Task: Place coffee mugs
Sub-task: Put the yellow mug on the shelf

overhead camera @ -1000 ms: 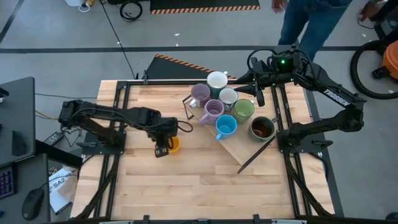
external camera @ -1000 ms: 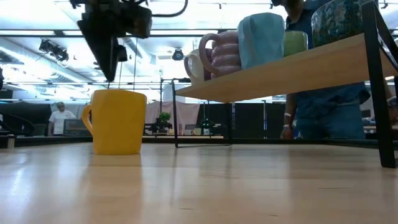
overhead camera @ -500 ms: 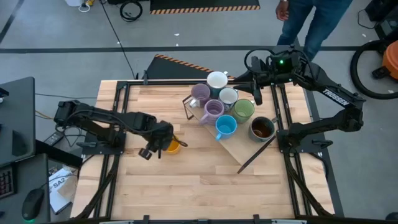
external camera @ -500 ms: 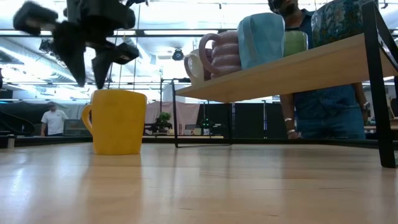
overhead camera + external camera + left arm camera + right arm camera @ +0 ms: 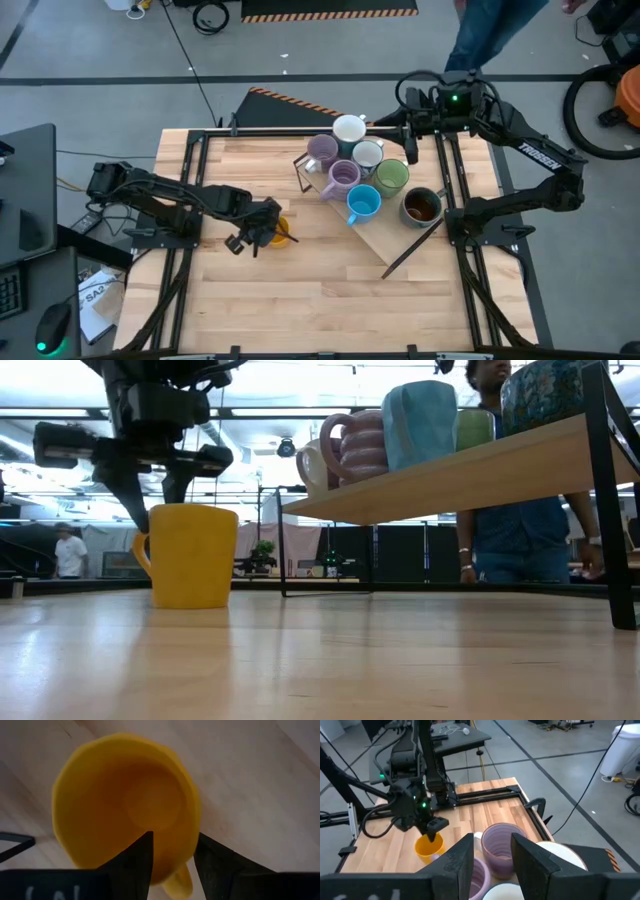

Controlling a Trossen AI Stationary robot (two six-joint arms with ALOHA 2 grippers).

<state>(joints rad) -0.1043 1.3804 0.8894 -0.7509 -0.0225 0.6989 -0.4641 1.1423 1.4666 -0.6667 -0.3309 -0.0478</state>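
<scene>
Orange mug (image 5: 279, 232): upright on desk (image 5: 300, 290), apart from shelf (image 5: 450, 470). Rigid, glazed, breakable; best gripped at the rim wall. Left hand (image 5: 172, 855): parted astride rim, not yet clamped. Right hand (image 5: 492, 852): parted, empty.

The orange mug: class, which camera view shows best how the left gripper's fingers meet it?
Left wrist view: the orange mug fills it, fingers straddling its wall. Low view gives its side, high view mostly hides it, right wrist view shows it far off.

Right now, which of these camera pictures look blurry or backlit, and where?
Left wrist view: the orange mug fills the frame, soft and out of focus. Low view: bright ceiling lights behind turn the left gripper into a dark silhouette. High view: evenly lit, table sharp.
</scene>
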